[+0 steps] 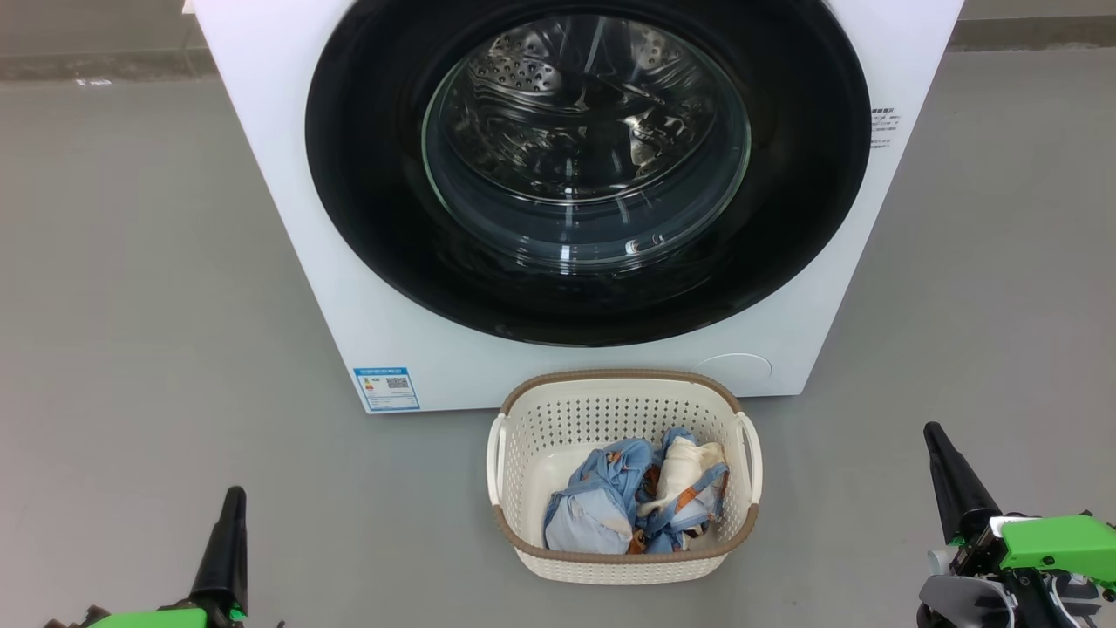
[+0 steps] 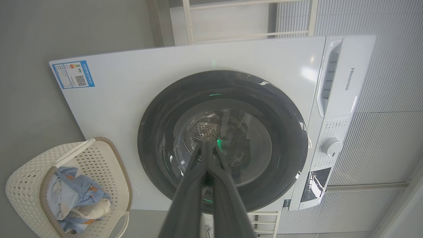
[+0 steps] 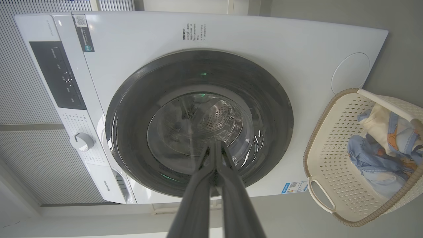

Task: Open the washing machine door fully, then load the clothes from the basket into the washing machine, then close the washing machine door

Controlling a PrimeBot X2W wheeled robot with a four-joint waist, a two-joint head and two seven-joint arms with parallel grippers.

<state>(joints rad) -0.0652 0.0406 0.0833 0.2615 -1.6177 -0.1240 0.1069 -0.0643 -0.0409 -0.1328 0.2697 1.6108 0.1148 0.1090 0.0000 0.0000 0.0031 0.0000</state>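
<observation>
The washing machine door (image 1: pixel 586 148) is closed flat against the front of the washing machine (image 1: pixel 288 218), with the steel drum (image 1: pixel 540 70) visible through its glass. The basket (image 1: pixel 610 410) stands on the floor (image 1: pixel 131 305) just in front of the machine, below the door, and the clothes (image 1: pixel 632 506) lie bunched inside it. The left gripper (image 1: pixel 234 497) hangs farther out from the machine on the robot's left, fingers pressed together on nothing. The right gripper (image 1: pixel 933 432), out from the machine on the right, is likewise closed and empty.
</observation>
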